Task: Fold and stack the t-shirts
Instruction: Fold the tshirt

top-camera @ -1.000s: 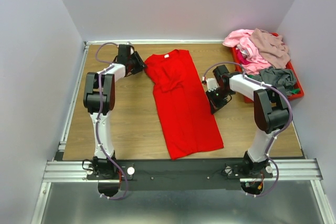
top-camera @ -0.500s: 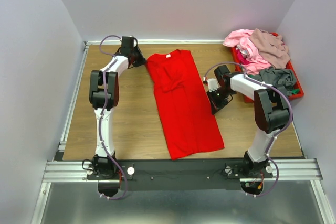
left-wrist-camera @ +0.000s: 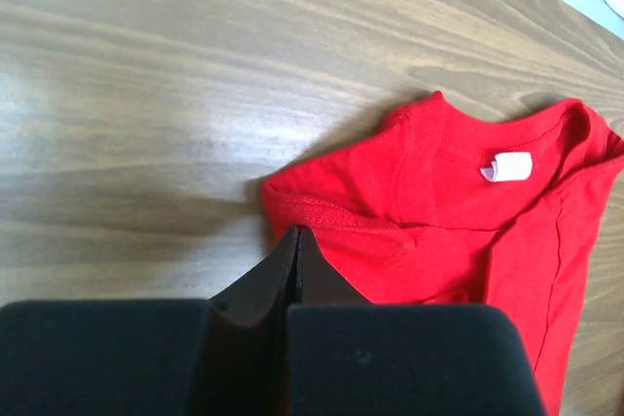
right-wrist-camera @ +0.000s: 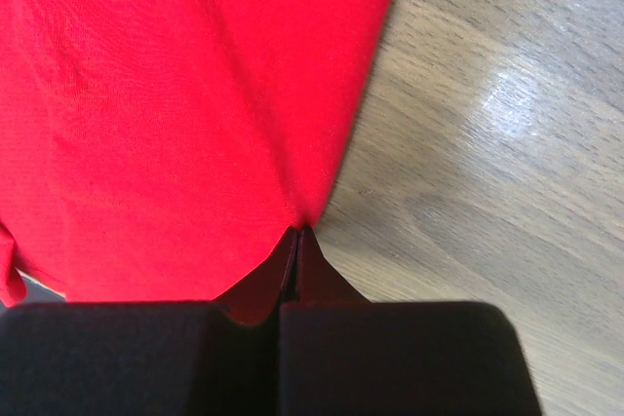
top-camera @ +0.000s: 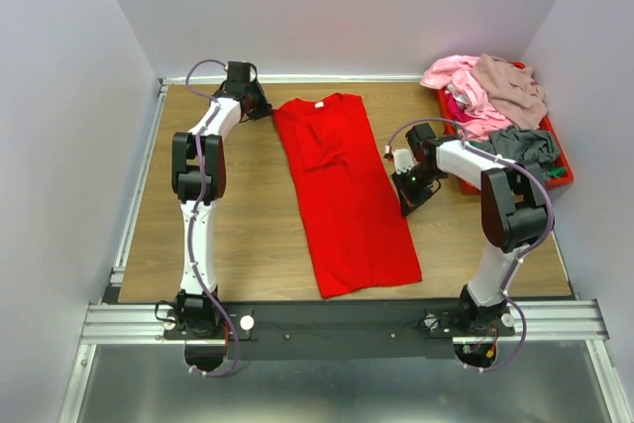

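Left fingers (left-wrist-camera: pixel 261 291) have clamped onto the red t-shirt (top-camera: pixel 347 195), right fingers (right-wrist-camera: pixel 318 285) pinch its side; white neck label (left-wrist-camera: pixel 506 167) looks blank.

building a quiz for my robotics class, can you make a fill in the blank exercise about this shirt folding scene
1. The t-shirt spread flat on the wooden table is bright ____.
2. Its small neck label is ____.
3. The tray of other shirts stands at the table's far ____ corner.
4. The left gripper and right gripper are both ____ on the t-shirt's edge.
Missing words: red; white; right; shut.
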Controlling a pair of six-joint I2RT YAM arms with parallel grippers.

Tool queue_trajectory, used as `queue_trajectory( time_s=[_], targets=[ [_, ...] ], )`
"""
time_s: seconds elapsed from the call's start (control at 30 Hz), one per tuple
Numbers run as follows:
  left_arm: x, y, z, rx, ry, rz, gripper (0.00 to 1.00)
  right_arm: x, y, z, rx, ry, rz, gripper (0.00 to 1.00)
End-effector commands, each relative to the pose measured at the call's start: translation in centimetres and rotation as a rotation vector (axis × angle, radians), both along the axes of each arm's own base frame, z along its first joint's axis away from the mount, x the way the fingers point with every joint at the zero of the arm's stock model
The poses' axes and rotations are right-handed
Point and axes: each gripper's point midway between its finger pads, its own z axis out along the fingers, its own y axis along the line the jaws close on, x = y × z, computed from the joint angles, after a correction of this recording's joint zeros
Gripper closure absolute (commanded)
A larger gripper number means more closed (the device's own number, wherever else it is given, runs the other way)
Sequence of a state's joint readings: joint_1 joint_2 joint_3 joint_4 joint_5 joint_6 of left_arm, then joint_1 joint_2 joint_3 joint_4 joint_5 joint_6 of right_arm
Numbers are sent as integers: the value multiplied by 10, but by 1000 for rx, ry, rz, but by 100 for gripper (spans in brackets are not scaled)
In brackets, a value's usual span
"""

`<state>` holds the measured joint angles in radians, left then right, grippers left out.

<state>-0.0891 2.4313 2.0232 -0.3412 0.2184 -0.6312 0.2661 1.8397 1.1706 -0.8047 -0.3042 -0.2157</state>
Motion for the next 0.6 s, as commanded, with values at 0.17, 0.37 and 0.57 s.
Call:
queue_trajectory(
  time_s=[0.17, 0.37, 0.57],
  targets=[
    [13, 10, -7, 14, 1, -5, 97, -7, -6, 6, -9, 20, 8, 100],
    [13, 10, 11, -15, -32, -51, 76, -8, -5, 5, -4, 28, 19, 99],
    [15, 17, 99, 6, -214, -114, 51, -6, 2, 10, 44, 18, 46, 56]
  ],
)
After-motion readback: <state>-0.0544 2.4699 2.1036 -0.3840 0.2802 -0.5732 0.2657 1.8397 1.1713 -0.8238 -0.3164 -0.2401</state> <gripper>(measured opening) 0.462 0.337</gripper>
